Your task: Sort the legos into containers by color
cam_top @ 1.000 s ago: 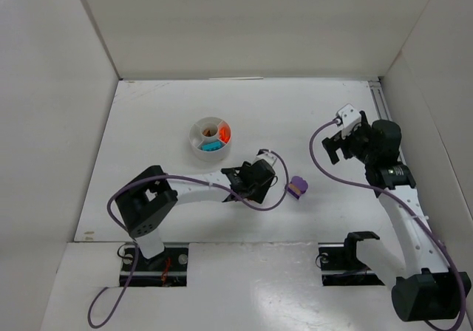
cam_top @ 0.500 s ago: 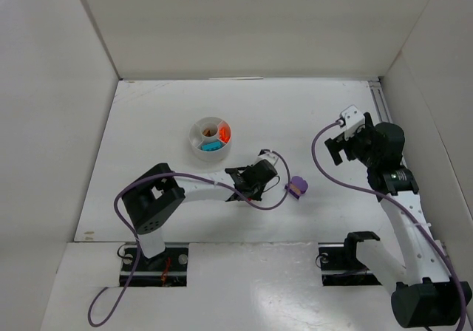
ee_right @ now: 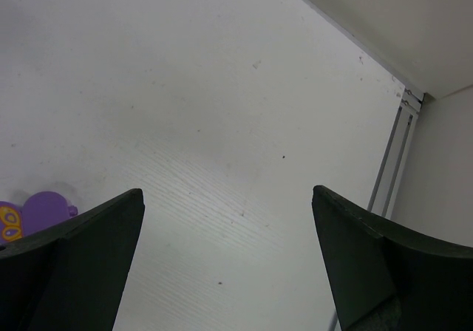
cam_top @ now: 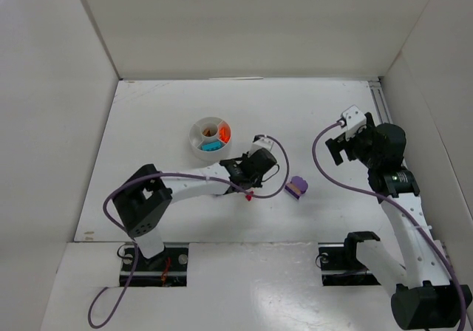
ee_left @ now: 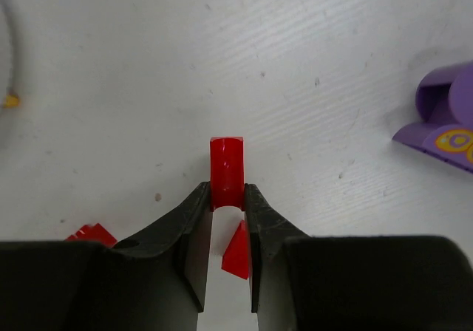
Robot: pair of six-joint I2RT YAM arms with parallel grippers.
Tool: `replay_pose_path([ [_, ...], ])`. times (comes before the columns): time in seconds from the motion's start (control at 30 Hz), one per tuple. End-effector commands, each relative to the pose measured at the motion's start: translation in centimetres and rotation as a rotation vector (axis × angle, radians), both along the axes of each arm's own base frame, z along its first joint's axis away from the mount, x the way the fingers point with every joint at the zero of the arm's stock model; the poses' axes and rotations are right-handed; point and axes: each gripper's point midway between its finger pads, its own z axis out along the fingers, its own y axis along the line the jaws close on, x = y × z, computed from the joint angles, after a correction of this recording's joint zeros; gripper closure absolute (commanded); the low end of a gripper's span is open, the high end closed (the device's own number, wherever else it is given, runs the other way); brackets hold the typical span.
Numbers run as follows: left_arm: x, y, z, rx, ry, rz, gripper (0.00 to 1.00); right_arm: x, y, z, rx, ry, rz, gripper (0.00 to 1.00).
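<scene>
My left gripper [ee_left: 226, 190] is shut on a small red lego [ee_left: 226, 170], pinched at the fingertips above the table. Two more red legos lie below it, one [ee_left: 238, 251] between the fingers and one [ee_left: 92, 233] at the left. From above, the left gripper [cam_top: 246, 177] hovers just right of the white divided dish [cam_top: 198, 148], with a red lego [cam_top: 250, 195] on the table beneath. A purple lego [cam_top: 297, 186] [ee_left: 447, 120] [ee_right: 41, 209] lies to its right. My right gripper [cam_top: 341, 140] [ee_right: 228, 192] hangs open and empty at the right.
The dish holds an orange lego [cam_top: 224, 132] and a teal lego [cam_top: 211, 146] in separate wedges and a tan one [cam_top: 209, 131] in the round centre cup. White walls enclose the table on three sides. A rail [cam_top: 380, 98] runs along the far right edge.
My left gripper closed on the red lego and rose slightly toward the dish, uncovering a red lego on the table. The right arm shifted a little.
</scene>
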Motion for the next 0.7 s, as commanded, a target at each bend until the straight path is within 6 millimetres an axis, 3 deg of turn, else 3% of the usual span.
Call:
replay_pose_path([
  [0.0, 3.2, 0.4, 7.0, -0.110, -0.135, 0.088, 1.00, 0.2, -0.2, 1.4, -0.001, -0.051, -0.005, 0.00],
  [0.23, 7.9, 6.1, 13.4, -0.211, -0.223, 0.245, 1.00, 0.4, -0.1, 1.4, -0.006, -0.052, 0.007, 0.00],
  [0.27, 9.8, 8.4, 14.2, -0.231, -0.238, 0.296, 1.00, 0.4, -0.1, 1.4, -0.006, -0.052, 0.007, 0.00],
  [0.33, 11.3, 10.4, 15.1, -0.276, -0.249, 0.325, 1.00, 0.6, -0.1, 1.0, -0.007, -0.042, 0.007, 0.00],
  [0.37, 12.6, 12.9, 15.8, -0.281, -0.272, 0.377, 1.00, 0.6, -0.2, 1.0, -0.010, -0.042, -0.003, 0.00],
  [0.5, 14.2, 16.9, 15.5, -0.248, -0.275, 0.442, 1.00, 0.9, -0.9, 1.2, -0.026, -0.044, -0.029, 0.00],
  [0.67, 15.3, 19.3, 13.5, -0.197, -0.230, 0.497, 1.00, 0.9, -1.3, 0.7, -0.034, -0.025, -0.046, 0.00],
])
